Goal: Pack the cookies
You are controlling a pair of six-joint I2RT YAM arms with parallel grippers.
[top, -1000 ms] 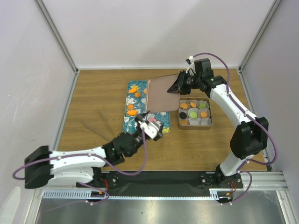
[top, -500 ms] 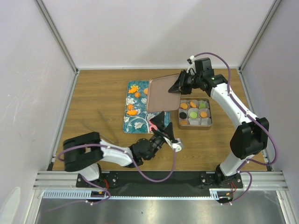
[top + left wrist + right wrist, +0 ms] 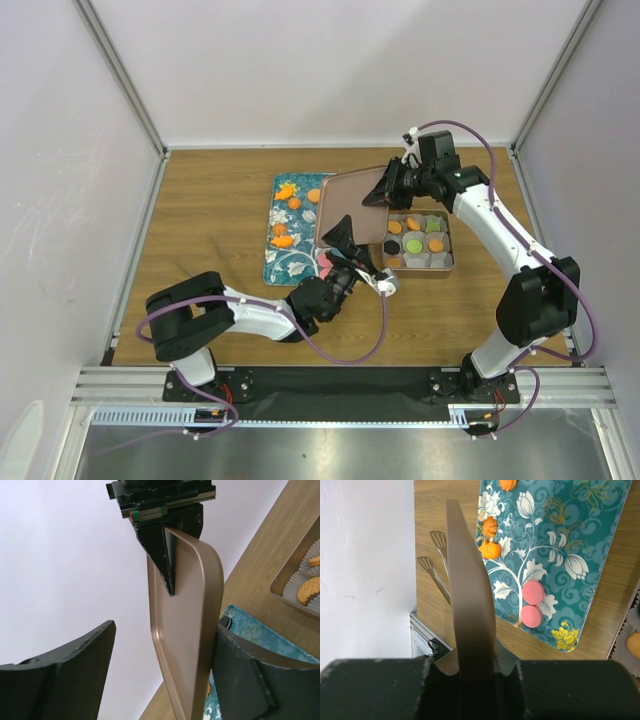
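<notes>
So the tray (image 3: 283,262) sits mid-table, and the box (image 3: 416,272) is just beside it at its 3 o'clock. Some cookies (image 3: 533,592) lie on the tray, more sit in the box's cups. The lid (image 3: 345,200) hangs tilted over the tray's 3 o'clock edge.

Bright, even light fills the enclosure from overhead, and the white walls (image 3: 330,70) look almost washed out. Shadows on the wooden surface (image 3: 210,210) are soft and pale, with two slotted spatulas lying there in the right wrist view. The tan lid (image 3: 185,630) carries a mild sheen, no hard glare. Close up, the left claw (image 3: 165,625) shows as dark, slightly soft shapes.
</notes>
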